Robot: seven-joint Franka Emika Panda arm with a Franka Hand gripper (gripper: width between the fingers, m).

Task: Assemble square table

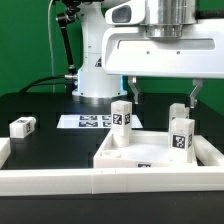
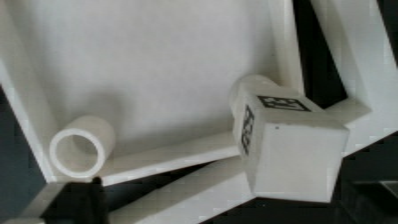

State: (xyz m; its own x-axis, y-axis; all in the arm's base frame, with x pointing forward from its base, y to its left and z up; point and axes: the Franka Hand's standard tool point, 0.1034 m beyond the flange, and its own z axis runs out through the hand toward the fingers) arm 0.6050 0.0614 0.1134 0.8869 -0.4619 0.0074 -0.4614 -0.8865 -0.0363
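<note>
The white square tabletop lies as a rimmed tray at the front of the exterior view's right. A tagged white leg stands at its back left corner, and another tagged leg stands at its right side. A third leg lies apart on the black table at the left. My gripper hangs open and empty above the tabletop, its fingers spread wide. The wrist view shows the tabletop's inside, a round socket and a tagged leg at the rim. The dark fingertips show at the frame's edge.
The marker board lies flat behind the tabletop. A long white border wall runs along the front edge. The robot base and cables stand at the back. Another white piece rises behind the right leg.
</note>
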